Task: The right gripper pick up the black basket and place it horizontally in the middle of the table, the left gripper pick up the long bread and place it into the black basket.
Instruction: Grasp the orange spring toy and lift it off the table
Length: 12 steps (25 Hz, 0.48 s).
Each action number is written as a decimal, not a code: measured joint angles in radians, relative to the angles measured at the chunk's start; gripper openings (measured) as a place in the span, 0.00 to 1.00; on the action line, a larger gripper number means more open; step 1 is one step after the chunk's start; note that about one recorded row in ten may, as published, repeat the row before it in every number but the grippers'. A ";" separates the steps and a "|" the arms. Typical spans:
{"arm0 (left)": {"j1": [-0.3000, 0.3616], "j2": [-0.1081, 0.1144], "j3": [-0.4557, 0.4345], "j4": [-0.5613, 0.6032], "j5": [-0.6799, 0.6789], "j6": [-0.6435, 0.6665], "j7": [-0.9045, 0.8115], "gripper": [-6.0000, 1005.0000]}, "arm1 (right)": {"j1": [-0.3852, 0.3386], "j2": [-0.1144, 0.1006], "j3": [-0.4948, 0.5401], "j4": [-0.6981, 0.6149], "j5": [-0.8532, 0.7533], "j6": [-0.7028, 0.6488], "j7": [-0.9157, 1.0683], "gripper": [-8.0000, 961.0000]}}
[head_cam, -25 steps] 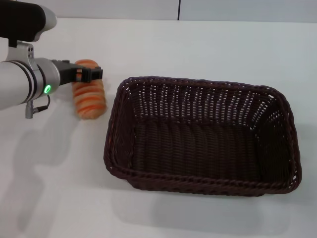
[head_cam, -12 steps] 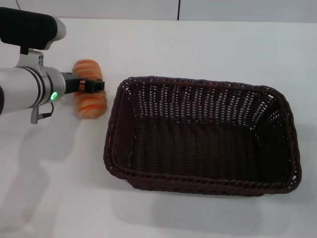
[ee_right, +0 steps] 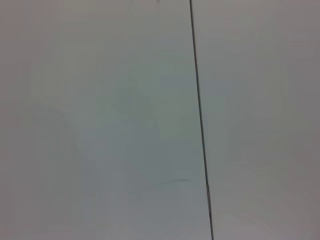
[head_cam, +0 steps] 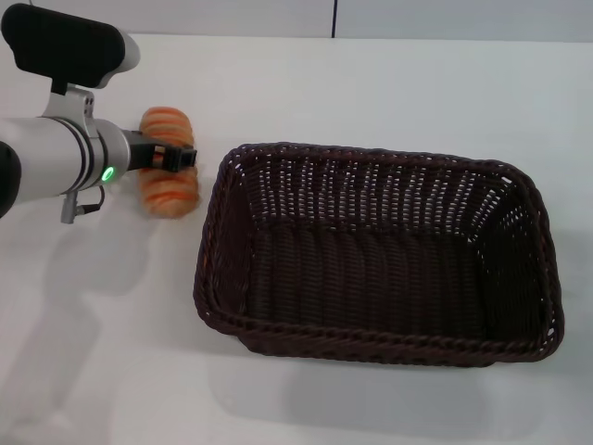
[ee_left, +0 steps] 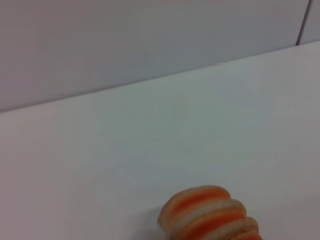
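The long bread [head_cam: 168,188], orange-tan with pale ridges, lies on the white table [head_cam: 371,93] at the left; its far end also shows in the left wrist view [ee_left: 209,214]. My left gripper [head_cam: 176,158] reaches in from the left and sits low across the middle of the loaf, open, with the bread showing between its fingers. The black basket [head_cam: 226,269] stands lengthwise across the middle-right of the table, upright and with nothing in it, its left rim just right of the bread. My right gripper is out of view.
The silver-grey left arm [head_cam: 56,167] with its green light spans the left edge. The table's back edge meets a grey wall [head_cam: 417,19]. The right wrist view shows only a plain panel with a dark seam [ee_right: 200,125].
The left gripper has dropped lower and slightly right, from above the bread's far part down across its middle. Bread and basket have stayed put.
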 joint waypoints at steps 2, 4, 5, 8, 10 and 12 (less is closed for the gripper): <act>-0.007 0.002 0.000 0.001 0.001 0.003 0.005 0.74 | 0.006 0.000 0.002 0.008 0.000 0.001 0.000 0.87; -0.008 0.002 -0.001 -0.012 0.001 0.005 0.026 0.70 | 0.012 0.000 0.007 0.017 0.000 0.003 0.000 0.87; -0.006 0.001 -0.001 -0.026 0.001 0.008 0.041 0.70 | 0.015 0.000 0.010 0.023 0.000 0.005 0.000 0.87; 0.005 0.001 0.000 -0.081 0.001 0.010 0.085 0.68 | 0.017 0.001 0.015 0.026 0.001 0.007 0.000 0.87; 0.013 0.003 -0.004 -0.122 -0.001 0.008 0.117 0.67 | 0.017 0.000 0.020 0.026 0.001 0.007 0.000 0.87; 0.025 0.004 -0.008 -0.170 -0.007 0.002 0.162 0.66 | 0.016 0.000 0.025 0.026 0.000 0.007 0.000 0.87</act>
